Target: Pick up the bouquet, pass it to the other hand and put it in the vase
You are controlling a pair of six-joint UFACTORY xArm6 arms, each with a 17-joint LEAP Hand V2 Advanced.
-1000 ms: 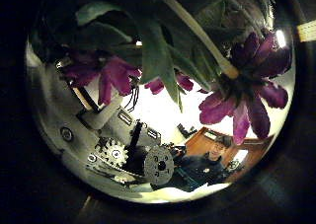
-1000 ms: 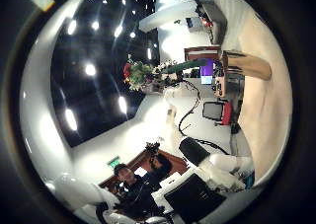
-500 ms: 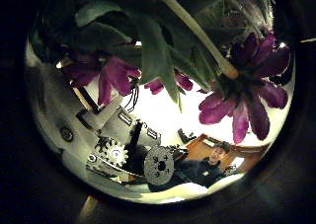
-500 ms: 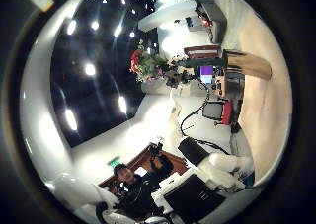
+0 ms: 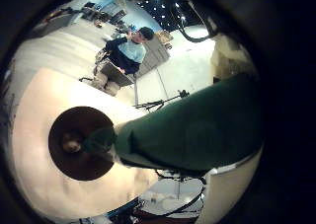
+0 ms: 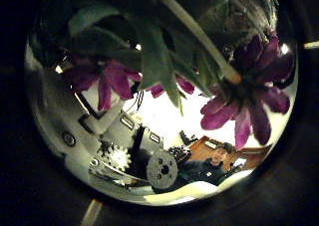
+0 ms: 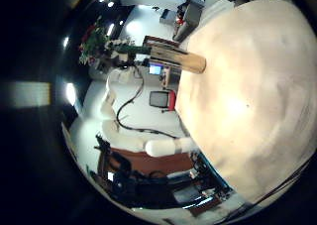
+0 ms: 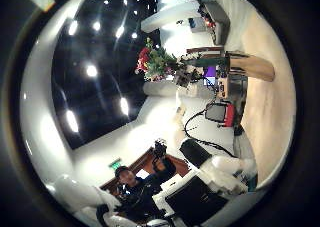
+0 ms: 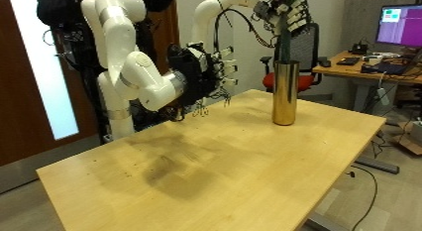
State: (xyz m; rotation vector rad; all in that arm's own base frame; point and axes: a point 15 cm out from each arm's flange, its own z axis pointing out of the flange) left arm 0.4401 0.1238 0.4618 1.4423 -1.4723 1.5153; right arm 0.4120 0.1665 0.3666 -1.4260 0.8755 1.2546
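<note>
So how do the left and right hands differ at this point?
The left hand is raised high, directly above the vase; the right hand hangs low over the table, off to the side of the vase. The left hand's fingers are closed on the bouquet, while the right hand holds nothing and its fingers look relaxed. Both are clear of the table surface.
</note>
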